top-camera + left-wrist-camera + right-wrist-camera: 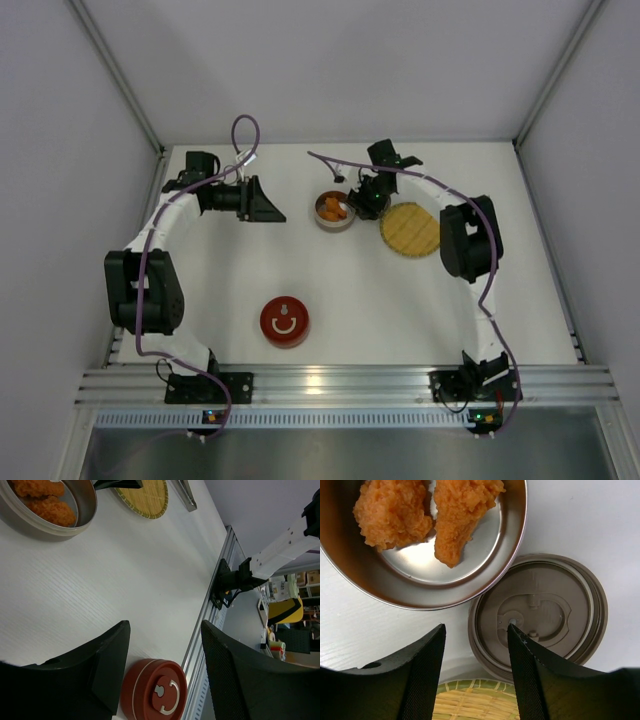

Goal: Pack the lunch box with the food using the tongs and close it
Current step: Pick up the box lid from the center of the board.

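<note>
The lunch box (pixel 512 535) is a round steel bowl holding two orange pieces of food (pixel 455 515); in the top view the bowl (pixel 322 222) sits mid-table. A grey-brown round lid (pixel 545 610) lies upturned against it. My right gripper (pixel 476 630) hovers open over that lid's left rim, holding nothing, and stands just right of the bowl (pixel 358 200). Off to the bowl's left, my left gripper (pixel 268 208) hangs open and empty above the table (pixel 166 627). The silver tongs (pixel 186 494) lie beyond the woven plate; the top view hides them.
A yellow woven plate (pixel 410 229) lies right of the bowl, bare where visible (pixel 475 702). A red round container (pixel 285 321) with a pale curved handle on its lid rests near the front rail (pixel 155 690). White walls enclose the table on three sides.
</note>
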`<action>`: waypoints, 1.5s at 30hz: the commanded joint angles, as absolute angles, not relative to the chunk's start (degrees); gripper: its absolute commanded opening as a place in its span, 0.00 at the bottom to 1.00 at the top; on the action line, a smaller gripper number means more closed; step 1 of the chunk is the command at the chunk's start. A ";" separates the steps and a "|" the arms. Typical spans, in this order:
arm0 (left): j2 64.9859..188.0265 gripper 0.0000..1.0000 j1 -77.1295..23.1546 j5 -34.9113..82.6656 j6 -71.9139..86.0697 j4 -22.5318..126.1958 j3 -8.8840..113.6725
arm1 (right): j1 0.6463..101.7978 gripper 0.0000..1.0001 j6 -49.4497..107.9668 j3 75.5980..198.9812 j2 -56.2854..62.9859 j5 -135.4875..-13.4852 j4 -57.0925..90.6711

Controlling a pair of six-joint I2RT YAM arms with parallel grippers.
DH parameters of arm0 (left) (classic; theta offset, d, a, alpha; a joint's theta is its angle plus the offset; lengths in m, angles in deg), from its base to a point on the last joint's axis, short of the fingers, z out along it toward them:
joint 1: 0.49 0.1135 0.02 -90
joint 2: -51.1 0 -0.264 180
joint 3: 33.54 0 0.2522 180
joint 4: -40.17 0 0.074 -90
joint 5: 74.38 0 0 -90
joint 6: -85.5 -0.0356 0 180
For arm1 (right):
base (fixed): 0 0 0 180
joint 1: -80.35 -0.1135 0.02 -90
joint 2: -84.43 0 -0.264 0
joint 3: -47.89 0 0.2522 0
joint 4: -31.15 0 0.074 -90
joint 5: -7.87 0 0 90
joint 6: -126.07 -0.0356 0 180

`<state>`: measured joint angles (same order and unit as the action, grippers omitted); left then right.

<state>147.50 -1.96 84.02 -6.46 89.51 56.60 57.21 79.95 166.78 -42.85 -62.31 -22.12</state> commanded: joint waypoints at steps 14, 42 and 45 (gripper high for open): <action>147.16 0.63 -1.19 87.25 -10.04 90.85 56.69 | 57.06 0.45 84.67 165.72 -45.03 -66.48 -20.94; 143.56 0.60 -1.02 85.13 -9.78 88.83 56.95 | 65.05 0.00 64.13 172.56 -40.56 -62.02 1.83; 141.81 0.60 -0.84 85.41 -8.64 88.48 59.49 | 67.16 0.00 52.73 172.93 -35.82 -51.05 0.25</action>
